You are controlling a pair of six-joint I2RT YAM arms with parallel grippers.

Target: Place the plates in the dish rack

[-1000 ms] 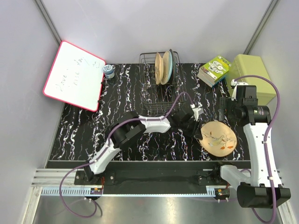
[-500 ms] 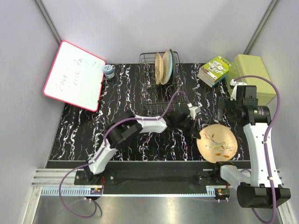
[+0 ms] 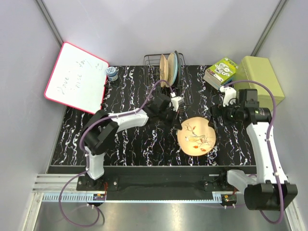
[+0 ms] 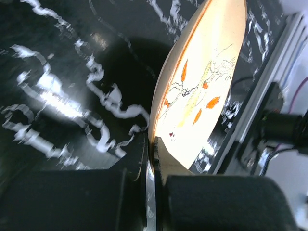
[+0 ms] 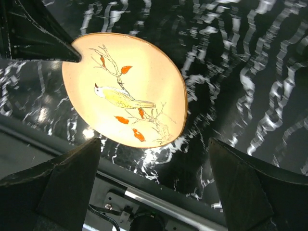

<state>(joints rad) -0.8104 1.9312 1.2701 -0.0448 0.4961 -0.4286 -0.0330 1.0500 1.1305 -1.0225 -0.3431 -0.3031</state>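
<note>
A red-framed whiteboard (image 3: 76, 78) leans at the far left, with a small round tin (image 3: 112, 72) just beside its right corner. The black, white-veined table (image 3: 130, 91) fills the middle of the top view.

The dish rack (image 3: 153, 98) sits at the back centre. 3 racked plates (image 3: 169, 69) stand on edge in its rear slots, close together: an orange-tan one on the left, a beige one in the middle, and a dark one on the right.

The left arm reaches from its base at the near left across to the front of the rack. The left gripper (image 3: 178, 125) is clamped on the rim of the 4th plate (image 3: 196, 136), an orange-tan one with a bird on a branch and red leaves. In the left wrist view, both fingers pinch that plate (image 4: 202, 86) at its edge, and it tilts only slightly over the table. It lies in front of the rack and slightly right of it, apart from the wires. I cannot tell whether its far edge touches the table.

The right gripper (image 3: 220, 109) hovers right of the plate, with its jaws spread wide and nothing between them. Its wrist camera looks down on the plate (image 5: 125, 89).

A colourful book (image 3: 221, 72) and a green box (image 3: 262, 79) sit at the back right.
</note>
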